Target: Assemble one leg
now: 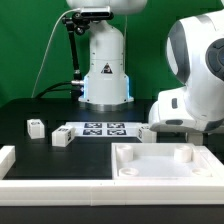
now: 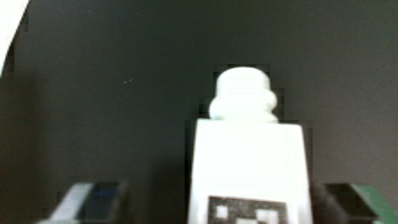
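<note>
In the wrist view a small white leg [image 2: 246, 160] with a rounded peg at its far end and a black-and-white tag on its near face lies between my fingers. My gripper [image 2: 228, 206] is open, with a dark gap on each side between the leg and the fingertips [image 2: 93, 200]. In the exterior view my gripper [image 1: 148, 131] is low over the table well to the right of the marker board, and the leg there is mostly hidden by it. Two more legs [image 1: 36, 126] [image 1: 62, 136] stand on the table toward the exterior view's left.
The marker board [image 1: 105, 129] lies in the middle of the black table. A large white recessed tray-like piece [image 1: 165, 165] sits in front at the right. A white rail [image 1: 12, 162] runs along the front left. The robot base [image 1: 105, 70] stands behind.
</note>
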{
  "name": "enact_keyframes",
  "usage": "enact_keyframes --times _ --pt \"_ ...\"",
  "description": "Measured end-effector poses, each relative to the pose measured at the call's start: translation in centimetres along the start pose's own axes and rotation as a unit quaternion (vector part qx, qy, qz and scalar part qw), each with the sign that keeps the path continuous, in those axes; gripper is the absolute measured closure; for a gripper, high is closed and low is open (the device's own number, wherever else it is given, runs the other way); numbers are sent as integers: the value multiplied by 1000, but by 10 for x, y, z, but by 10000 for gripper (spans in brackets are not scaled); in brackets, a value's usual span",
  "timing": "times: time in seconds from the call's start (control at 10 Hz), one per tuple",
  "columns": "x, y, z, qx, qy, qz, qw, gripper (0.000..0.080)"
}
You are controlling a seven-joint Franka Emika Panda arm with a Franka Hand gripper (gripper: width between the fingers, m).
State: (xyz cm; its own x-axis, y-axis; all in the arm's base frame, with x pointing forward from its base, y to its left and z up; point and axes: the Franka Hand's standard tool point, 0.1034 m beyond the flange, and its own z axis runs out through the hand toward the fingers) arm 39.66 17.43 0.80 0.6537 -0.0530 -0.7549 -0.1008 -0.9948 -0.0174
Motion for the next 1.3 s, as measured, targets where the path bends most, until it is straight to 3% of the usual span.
enact_keyframes --times 0.2,0.8,1.3 --pt "0 0 0 0 0 0 1000 514" --pt "-2 2 -3 -3 -3 -4 1000 514" --pt "-28 18 -69 1 -6 2 1000 512"
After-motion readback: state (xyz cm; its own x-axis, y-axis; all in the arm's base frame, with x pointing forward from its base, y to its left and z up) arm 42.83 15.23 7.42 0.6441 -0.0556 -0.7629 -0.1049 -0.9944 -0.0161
